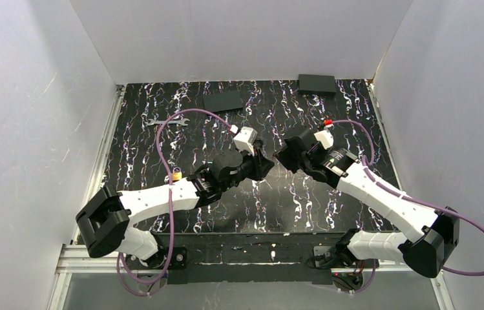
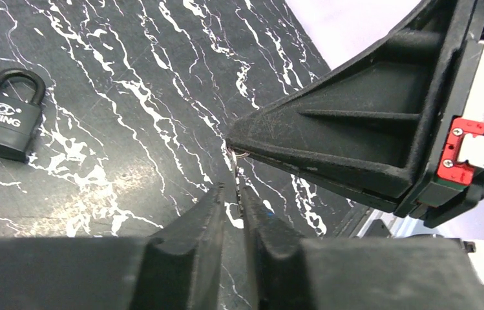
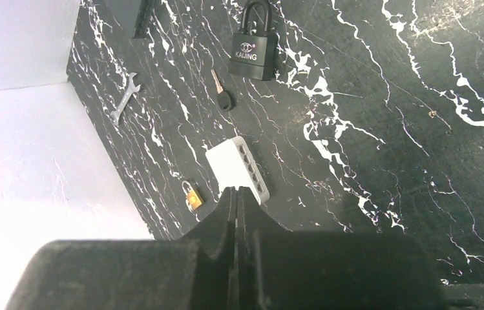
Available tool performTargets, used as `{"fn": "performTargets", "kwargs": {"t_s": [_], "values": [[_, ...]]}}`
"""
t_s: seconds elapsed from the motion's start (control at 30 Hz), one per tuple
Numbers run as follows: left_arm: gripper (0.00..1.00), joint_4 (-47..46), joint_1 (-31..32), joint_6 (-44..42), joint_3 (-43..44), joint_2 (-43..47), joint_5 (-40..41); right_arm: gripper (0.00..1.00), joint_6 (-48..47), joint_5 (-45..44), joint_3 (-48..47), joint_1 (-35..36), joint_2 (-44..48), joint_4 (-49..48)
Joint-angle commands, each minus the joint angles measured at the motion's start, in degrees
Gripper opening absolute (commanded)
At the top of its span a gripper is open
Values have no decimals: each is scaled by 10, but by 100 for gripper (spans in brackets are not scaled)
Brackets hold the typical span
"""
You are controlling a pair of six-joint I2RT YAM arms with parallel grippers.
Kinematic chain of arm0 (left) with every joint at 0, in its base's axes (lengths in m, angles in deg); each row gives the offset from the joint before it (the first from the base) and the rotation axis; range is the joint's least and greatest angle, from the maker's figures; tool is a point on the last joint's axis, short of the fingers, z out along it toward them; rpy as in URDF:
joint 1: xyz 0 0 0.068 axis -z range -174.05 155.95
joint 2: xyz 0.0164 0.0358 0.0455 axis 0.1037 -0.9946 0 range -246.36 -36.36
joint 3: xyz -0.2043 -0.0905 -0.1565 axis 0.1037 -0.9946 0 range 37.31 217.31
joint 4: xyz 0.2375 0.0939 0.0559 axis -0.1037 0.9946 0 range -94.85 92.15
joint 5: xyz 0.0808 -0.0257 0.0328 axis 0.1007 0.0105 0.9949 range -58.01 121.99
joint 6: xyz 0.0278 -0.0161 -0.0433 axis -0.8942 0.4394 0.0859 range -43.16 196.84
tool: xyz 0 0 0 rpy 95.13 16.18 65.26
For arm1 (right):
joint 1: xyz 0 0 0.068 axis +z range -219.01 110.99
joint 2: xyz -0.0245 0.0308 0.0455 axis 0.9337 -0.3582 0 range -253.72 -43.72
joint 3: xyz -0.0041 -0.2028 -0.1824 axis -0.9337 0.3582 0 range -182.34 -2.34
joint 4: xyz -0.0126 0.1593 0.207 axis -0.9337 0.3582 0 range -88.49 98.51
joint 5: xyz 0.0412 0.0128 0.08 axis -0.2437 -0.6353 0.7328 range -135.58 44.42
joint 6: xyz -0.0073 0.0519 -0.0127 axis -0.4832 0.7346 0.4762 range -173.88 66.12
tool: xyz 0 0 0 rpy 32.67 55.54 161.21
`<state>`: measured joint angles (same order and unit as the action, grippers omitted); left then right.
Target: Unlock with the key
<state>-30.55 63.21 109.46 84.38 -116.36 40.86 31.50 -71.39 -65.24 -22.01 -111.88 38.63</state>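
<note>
Key lies flat beside the padlock, apart from my right tool, pinched closed. My left tool is nearly closed, hold unclear. Both point inward, tips nearly meeting.

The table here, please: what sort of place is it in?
Likely a robot test cell: plain white walls box in a black marbled table, with a padlock and wrench laid out as props.

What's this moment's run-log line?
key: lying near padlock, unheld | padlock: shackle closed | right hand: shut | left hand: nearly closed, tips by right hand's
</note>
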Motion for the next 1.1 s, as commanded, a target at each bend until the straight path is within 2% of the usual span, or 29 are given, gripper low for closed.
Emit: {"fn": "performTargets", "kwargs": {"t_s": [0.0,0.03,0.27,0.37,0.4,0.53,0.57,0.7,0.77,0.83,0.97,1.07], "values": [[4,-10,4,-15,26,2,15,1,10,-14,2,4,14,-13],[0,-10,4,-19,25,3,14,1,10,-14,3,4,14,-14],[0,-10,4,-60,14,27,19,1,7,-21,16,4,31,-18],[0,-6,4,-96,3,46,14,1,-24,-22,34,4,49,-52],[0,-4,4,-110,-1,55,11,9,-42,-21,42,3,57,-67],[0,56,2,-190,0,93,-30,62,-172,-36,57,3,103,-113],[0,83,2,-210,5,106,-45,71,-214,-44,64,3,122,-129],[0,237,-3,-274,41,166,-88,73,-383,-45,103,3,202,-217],[0,356,-5,-289,80,180,-113,71,-492,30,123,3,241,-279],[0,454,-9,-301,118,187,-138,71,-555,128,131,3,264,-319],[0,645,-13,-304,205,178,-198,72,-619,313,106,3,232,-325],[0,787,-14,-288,291,141,-196,74,-644,448,83,3,183,-316]]}}
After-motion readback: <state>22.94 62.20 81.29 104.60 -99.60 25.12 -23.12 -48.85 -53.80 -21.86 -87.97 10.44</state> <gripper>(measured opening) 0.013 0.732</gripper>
